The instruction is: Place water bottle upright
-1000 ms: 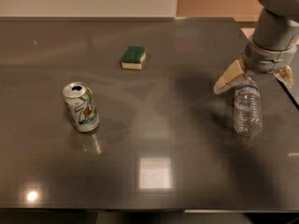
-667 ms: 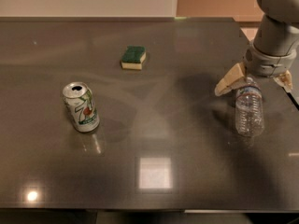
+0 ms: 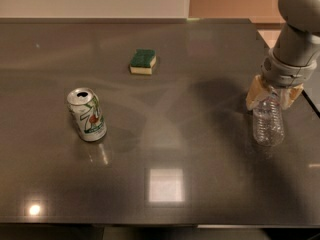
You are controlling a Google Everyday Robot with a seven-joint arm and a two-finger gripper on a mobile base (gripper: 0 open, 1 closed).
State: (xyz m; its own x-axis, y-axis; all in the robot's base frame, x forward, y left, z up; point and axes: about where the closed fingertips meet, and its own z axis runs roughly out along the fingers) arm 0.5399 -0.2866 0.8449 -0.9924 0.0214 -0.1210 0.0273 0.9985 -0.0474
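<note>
The water bottle, clear ribbed plastic, is at the right side of the dark table. Its base end points toward the front edge, and its cap end is hidden between the fingers. My gripper comes down from the upper right on a grey arm. Its tan fingers sit on either side of the bottle's top, still partly open and closing. The bottle rests on the table.
A green-and-white soda can stands upright at the left. A green and yellow sponge lies at the back centre. The table's right edge runs close beside the gripper.
The fingers, spread wide above the bottle's top before, are closing in around it. The gripper has shifted slightly right. The can and sponge have not moved.
</note>
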